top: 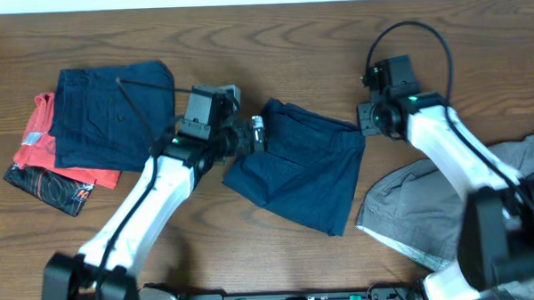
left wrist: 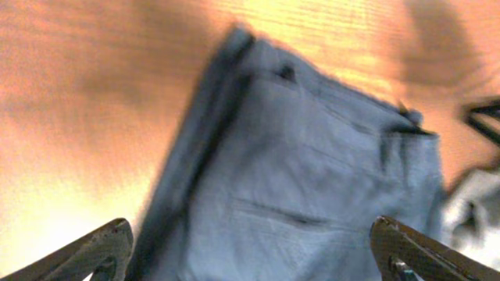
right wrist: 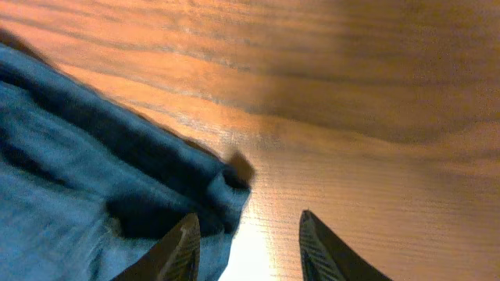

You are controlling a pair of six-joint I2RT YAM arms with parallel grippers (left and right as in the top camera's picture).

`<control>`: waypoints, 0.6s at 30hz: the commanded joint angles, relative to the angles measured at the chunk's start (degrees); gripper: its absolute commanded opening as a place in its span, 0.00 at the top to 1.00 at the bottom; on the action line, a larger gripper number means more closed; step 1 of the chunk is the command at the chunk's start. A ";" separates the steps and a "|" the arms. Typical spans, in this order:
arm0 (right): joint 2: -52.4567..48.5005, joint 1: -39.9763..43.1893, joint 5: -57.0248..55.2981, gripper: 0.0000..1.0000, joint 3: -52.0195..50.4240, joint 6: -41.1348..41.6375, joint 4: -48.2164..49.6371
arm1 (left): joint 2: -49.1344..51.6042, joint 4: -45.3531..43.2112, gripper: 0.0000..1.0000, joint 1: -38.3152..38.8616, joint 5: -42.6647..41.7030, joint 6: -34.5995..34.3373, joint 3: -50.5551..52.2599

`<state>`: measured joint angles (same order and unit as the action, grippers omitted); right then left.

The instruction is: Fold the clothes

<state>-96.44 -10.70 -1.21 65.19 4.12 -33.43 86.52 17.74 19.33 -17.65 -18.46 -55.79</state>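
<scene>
My left claw (left wrist: pixel 250 230) gapes wide over the navy shorts (top: pixel 294 162) mid-frame; my right claw (right wrist: pixel 248 222) hangs spread by their upper-right corner, above tabletop (top: pixel 272 43).

The dark blue shorts (top: pixel 294 162) lie folded and tilted, pocket side up. Well to their left, a folded navy piece (top: pixel 110 115) sits on a red shirt (top: pixel 31 158). Just to their right, a grey denim piece lies rumpled.

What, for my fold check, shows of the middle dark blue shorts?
The dark blue shorts look like cotton twill, with a welt back pocket showing. They lie flat and askew on the wooden table. The open left end effector is at their left edge, the open right end effector by their upper-right corner.
</scene>
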 commanded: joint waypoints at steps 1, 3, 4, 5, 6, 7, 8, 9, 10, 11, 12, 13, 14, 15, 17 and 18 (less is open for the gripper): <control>5.97 0.24 0.20 0.57 0.50 0.61 -3.04 | 5.62 -3.61 0.02 -1.70 -0.46 9.94 -0.28; 7.93 0.24 0.17 0.57 0.50 1.03 -5.38 | 9.79 -7.23 0.02 -2.62 -4.66 10.75 -0.28; 8.61 0.24 0.17 0.57 0.50 1.03 -6.36 | 11.56 -8.55 0.02 -2.95 -6.75 10.75 -0.28; 9.29 0.24 0.20 0.56 0.50 1.03 -7.48 | 13.31 -9.73 0.02 -3.10 -8.92 10.75 -0.28; 9.73 0.24 0.17 0.56 0.50 1.03 -8.31 | 15.21 -10.78 0.02 -3.21 -10.97 10.71 -0.28; 10.05 0.24 0.17 0.56 0.50 1.03 -9.07 | 16.70 -11.28 0.02 -3.19 -12.46 10.71 -0.28; 10.27 0.24 0.17 0.55 0.50 1.03 -9.66 | 18.27 -11.41 0.02 -3.19 -13.86 10.71 -0.28; 10.29 0.24 0.17 0.55 0.50 1.03 -9.92 | 19.41 -11.28 0.02 -3.10 -15.10 10.69 -0.28; 10.29 0.24 0.17 0.55 0.50 1.03 -10.10 | 20.65 -10.95 0.02 -2.89 -16.96 10.67 -0.28; 10.29 0.24 0.17 0.55 0.50 1.03 -10.12 | 21.64 -10.45 0.01 -2.69 -19.41 10.69 -0.28; 10.29 0.24 0.17 0.55 0.50 1.03 -10.10 | 22.34 -9.86 0.00 -2.45 -21.33 10.69 -0.28; 10.29 0.24 0.17 0.55 0.48 1.03 -10.08 | 23.04 -9.25 0.03 -2.08 -22.73 10.71 -0.28; 10.29 0.24 0.17 0.56 0.48 1.09 -10.05 | 23.82 -8.50 0.10 -1.53 -23.71 10.73 -0.28; 10.29 0.24 0.17 0.55 0.50 1.44 -10.03 | 24.41 -7.76 0.17 -1.05 -23.96 10.73 -0.28; 10.29 0.24 0.17 0.55 0.50 1.64 -10.05 | 25.38 -6.58 0.32 0.00 -23.93 10.86 -0.28; 10.29 0.24 0.17 0.56 0.50 1.64 -10.10 | 25.62 -6.29 0.46 0.46 -23.93 10.95 -0.28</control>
<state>-86.85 -10.70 -1.06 65.45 4.62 -43.48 108.47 9.21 17.98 -38.74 -8.14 -57.34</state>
